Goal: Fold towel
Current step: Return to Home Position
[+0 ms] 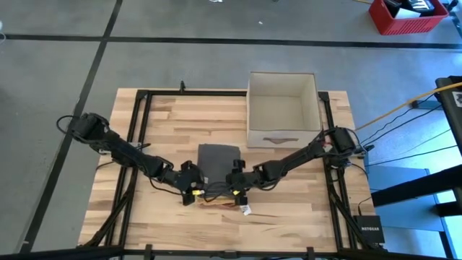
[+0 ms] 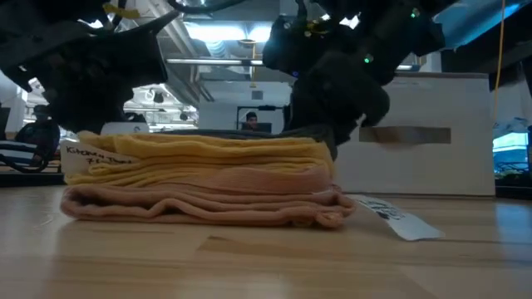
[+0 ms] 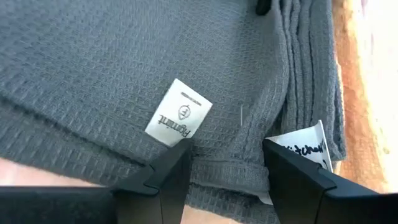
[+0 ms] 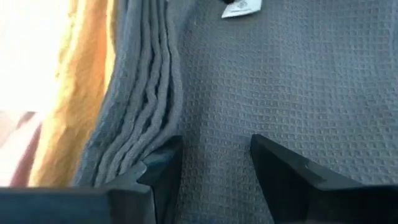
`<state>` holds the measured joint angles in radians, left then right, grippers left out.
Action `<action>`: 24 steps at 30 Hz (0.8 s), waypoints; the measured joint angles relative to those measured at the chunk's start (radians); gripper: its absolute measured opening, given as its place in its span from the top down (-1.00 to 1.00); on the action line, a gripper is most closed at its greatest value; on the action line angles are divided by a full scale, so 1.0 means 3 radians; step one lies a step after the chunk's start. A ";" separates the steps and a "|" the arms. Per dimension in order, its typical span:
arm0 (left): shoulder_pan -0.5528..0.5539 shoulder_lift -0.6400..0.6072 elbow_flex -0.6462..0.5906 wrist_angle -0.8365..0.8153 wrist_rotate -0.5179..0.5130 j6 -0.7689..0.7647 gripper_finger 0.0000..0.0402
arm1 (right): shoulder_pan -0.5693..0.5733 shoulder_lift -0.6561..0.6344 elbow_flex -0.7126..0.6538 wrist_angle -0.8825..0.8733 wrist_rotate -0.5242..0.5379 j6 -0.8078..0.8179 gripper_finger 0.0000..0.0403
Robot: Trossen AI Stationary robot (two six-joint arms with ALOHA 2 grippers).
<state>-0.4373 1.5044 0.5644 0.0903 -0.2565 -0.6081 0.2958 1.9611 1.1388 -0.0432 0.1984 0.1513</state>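
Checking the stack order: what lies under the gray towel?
A folded yellow towel, with a light orange towel beneath it. From above, the gray towel hides most of both.

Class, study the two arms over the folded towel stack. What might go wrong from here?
1. The open left end effector sits low over the gray waffle-weave towel, one finger beside its white sewn label; lifting carelessly may snag it.
2. The open right end effector hangs by the gray folded edges; a catch might drag that layer off the yellow towel and light orange towel beneath.
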 joint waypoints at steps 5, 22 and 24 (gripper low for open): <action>-0.0024 0.0057 0.0060 -0.0011 0.0010 -0.0069 0.09 | -0.0005 0.0000 0.0028 -0.0088 -0.0002 0.0000 0.04; 0.0712 -0.1114 0.0482 -0.0196 0.0108 0.1583 0.10 | -0.0214 -0.0963 0.0510 -0.1328 -0.0232 -0.0300 0.04; 0.0936 -0.1174 0.0481 -0.0192 0.0415 0.1737 0.10 | -0.0290 -0.1122 0.0513 -0.1404 -0.0297 -0.0282 0.04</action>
<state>-0.1566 1.1522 0.7086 0.0325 -0.1320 -0.0871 0.2090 1.6246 1.2926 -0.4642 0.1093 0.0665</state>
